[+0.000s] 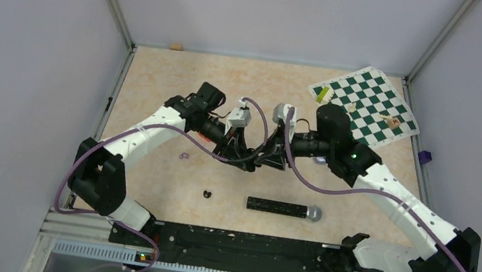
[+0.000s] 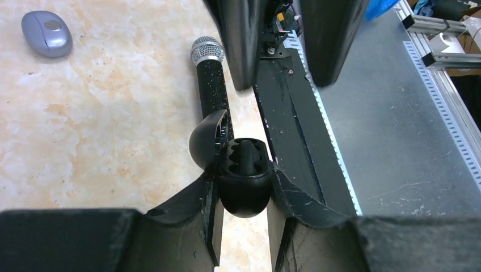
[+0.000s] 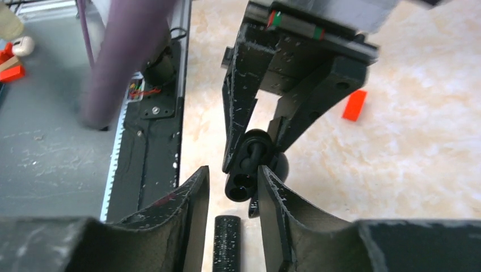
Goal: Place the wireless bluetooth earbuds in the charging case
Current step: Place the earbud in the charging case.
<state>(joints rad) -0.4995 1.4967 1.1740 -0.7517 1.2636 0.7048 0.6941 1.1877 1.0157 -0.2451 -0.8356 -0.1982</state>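
Facing right arm (image 1: 387,188), left jaws seemingly around open charging case (image 2: 244,192).

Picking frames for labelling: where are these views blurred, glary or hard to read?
Left wrist: the glossy black oval charging case is sharp with small highlights; the right gripper's dark fingers at the top are blurred. Right wrist: the thick purple cable at upper left is a soft smear. Top external: even light, soft shadows.
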